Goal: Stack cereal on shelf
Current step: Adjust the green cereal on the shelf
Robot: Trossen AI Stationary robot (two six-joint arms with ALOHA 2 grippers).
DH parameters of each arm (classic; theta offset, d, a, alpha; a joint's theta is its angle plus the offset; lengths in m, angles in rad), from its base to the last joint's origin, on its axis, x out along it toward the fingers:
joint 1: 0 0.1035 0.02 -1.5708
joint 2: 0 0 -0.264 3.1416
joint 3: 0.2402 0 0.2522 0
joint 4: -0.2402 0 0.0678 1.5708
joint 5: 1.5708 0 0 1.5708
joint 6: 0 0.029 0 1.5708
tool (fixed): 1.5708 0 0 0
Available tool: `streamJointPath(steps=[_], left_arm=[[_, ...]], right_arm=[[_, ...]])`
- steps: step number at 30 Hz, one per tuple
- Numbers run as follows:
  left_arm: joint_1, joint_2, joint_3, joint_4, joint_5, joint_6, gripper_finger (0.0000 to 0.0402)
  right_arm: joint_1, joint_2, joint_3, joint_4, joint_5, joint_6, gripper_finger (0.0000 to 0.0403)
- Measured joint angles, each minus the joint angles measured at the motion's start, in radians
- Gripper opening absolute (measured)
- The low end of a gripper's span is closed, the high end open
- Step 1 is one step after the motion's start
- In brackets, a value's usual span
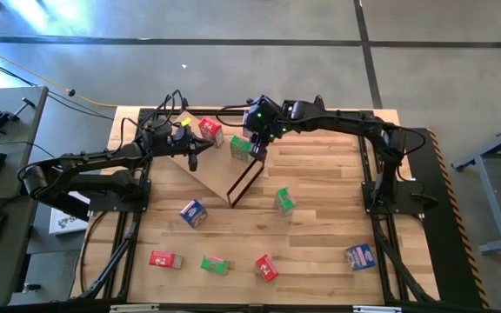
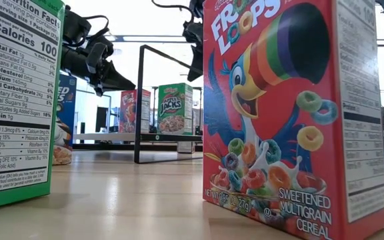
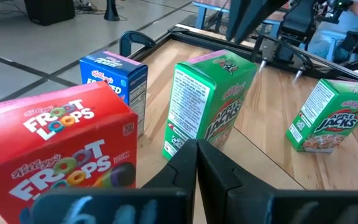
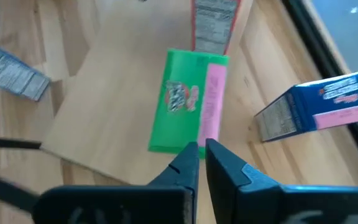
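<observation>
The shelf, a tan plywood panel [image 1: 209, 169] with a thin dark frame [image 1: 247, 181], lies at the table's far middle. Two cereal boxes stand upright on it: a red one [image 1: 211, 130] and a green one [image 1: 240, 148]. My right gripper [image 4: 201, 154] points down just over the green box's pink-edged top [image 4: 188, 99], its fingers shut. My left gripper [image 3: 196, 163] is shut and empty, hovering beside the red box [image 3: 61, 149]. My right gripper comes at the green box from above, with its fingertips by the near edge of the box's top [image 4: 191, 140]. I cannot tell whether they touch it. The box stands upright on the shelf.
Loose boxes lie on the near half of the table: blue [image 1: 193, 211], green [image 1: 284, 201], red [image 1: 164, 259], green [image 1: 214, 264], red [image 1: 266, 267] and blue [image 1: 360, 256]. In the low view, a red box [image 2: 292, 113] and a green box [image 2: 15, 100] stand right in front of the camera.
</observation>
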Motion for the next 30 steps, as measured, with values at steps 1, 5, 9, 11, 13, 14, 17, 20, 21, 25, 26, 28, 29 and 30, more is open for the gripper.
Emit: streamJointPath(steps=[1,5,9,11,13,14,17,20,21,25,26,28,29,30], left_arm=[[0.000,0.000,0.000,0.000,0.000,0.000,0.0005],[0.000,0.000,0.000,0.000,0.000,0.000,0.0005],[0.000,0.000,0.000,0.000,0.000,0.000,0.0005],[0.000,0.000,0.000,0.000,0.000,0.000,0.0005],[0.000,0.000,0.000,0.000,0.000,0.000,0.0005],[0.000,0.000,0.000,0.000,0.000,0.000,0.0005],[0.000,0.000,0.000,0.000,0.000,0.000,0.0005],[0.000,0.000,0.000,0.000,0.000,0.000,0.0005],[0.000,0.000,0.000,0.000,0.000,-0.001,0.0005],[0.000,0.000,0.000,0.000,0.000,0.000,0.0005],[0.000,0.000,0.000,0.000,0.000,0.000,0.0005],[0.000,0.000,0.000,0.000,0.000,0.000,0.0005],[0.000,0.000,0.000,0.000,0.000,0.000,0.0005],[0.000,0.000,0.000,0.000,0.000,0.000,0.0005]], right_arm=[[0.000,0.000,0.000,-0.003,-0.004,-0.001,0.0017],[0.000,0.000,0.000,-0.027,-0.005,-0.001,0.0017],[0.000,0.001,0.000,-0.031,-0.029,-0.001,0.0017],[0.000,0.008,0.000,-0.027,-0.031,-0.006,0.0017],[0.000,0.022,0.000,-0.027,-0.035,-0.008,0.0017],[0.000,0.030,0.000,-0.023,-0.037,-0.009,0.0017],[0.000,0.041,0.000,0.004,-0.039,-0.023,0.0017],[0.000,0.044,0.000,0.046,-0.038,-0.027,0.0017],[0.000,0.045,0.000,0.060,-0.038,-0.027,0.0017],[-0.005,0.046,0.000,0.069,-0.038,-0.027,0.0017],[-0.006,0.049,0.000,0.071,-0.038,-0.027,0.0017],[-0.006,0.053,0.000,0.079,-0.039,-0.027,0.0017],[-0.007,0.053,0.000,0.081,-0.039,-0.028,0.0017],[-0.007,0.053,0.000,0.088,-0.039,-0.032,0.0017]])
